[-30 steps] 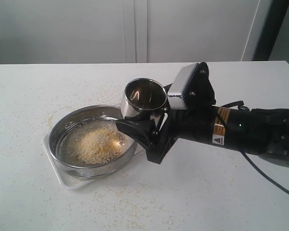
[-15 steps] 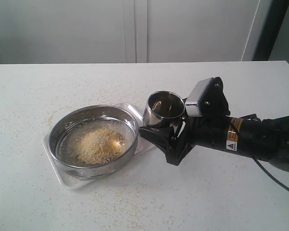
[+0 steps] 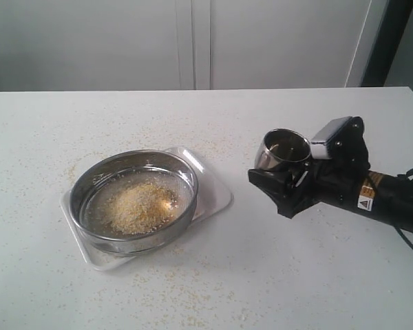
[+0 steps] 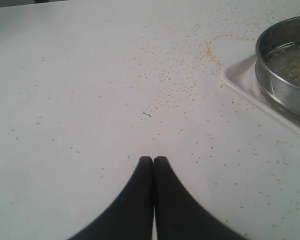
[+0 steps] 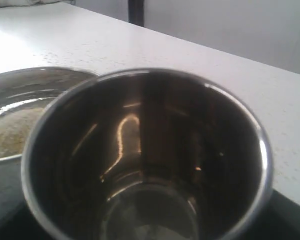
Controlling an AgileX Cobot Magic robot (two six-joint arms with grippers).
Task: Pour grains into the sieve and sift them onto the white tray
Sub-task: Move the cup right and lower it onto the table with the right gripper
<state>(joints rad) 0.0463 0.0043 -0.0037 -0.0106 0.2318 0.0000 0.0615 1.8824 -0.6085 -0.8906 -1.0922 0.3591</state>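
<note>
Left gripper (image 4: pixel 153 159): fingers pressed flat together, nothing between them, hanging low over the table (image 3: pixel 316 275), where loose crumbs (image 4: pixel 170 75) are scattered; it is out of the exterior view, and its own camera catches the tray corner and the sieve wall off to one side. White tray (image 3: pixel 210 180) lies flat on the left-centre of the table, turned at an angle to the table edge. Sieve (image 3: pixel 139 242) sits upright on the tray and covers most of it, leaving the tray's right corner bare. Grains (image 3: pixel 139 205) are heaped as a yellow-white mound on the mesh, roughly centred, with thinner scatter toward the rim. Right arm (image 3: pixel 392 199) comes in from the right edge, low and close to horizontal, with the wrist pointing left toward the tray. Right gripper (image 3: pixel 279 180): jaws spread wide and clamped around a steel cup (image 3: pixel 282 150), which is mouth-up, slightly tilted, and well apart from the sieve to its right. The wrist camera shows only bare shiny steel inside the cup. I can't tell whether the cup's base touches the table.
</note>
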